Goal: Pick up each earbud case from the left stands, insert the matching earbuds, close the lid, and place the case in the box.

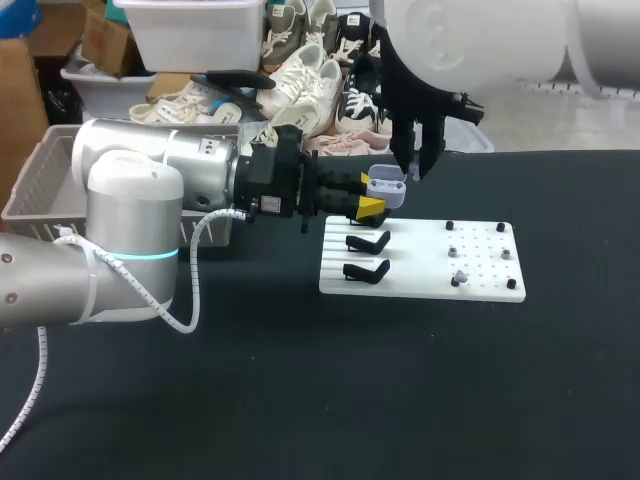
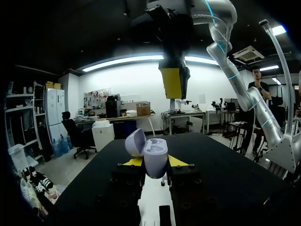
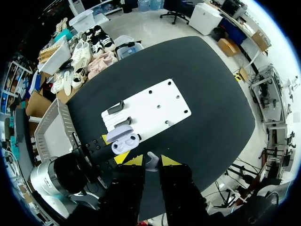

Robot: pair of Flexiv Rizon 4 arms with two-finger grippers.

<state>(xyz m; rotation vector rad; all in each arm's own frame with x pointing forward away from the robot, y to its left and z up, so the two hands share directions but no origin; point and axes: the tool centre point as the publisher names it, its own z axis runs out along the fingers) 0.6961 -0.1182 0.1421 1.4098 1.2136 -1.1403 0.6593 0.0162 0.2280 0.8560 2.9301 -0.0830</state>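
Standing here, I can't make out any writing, label, number or sign on anything.
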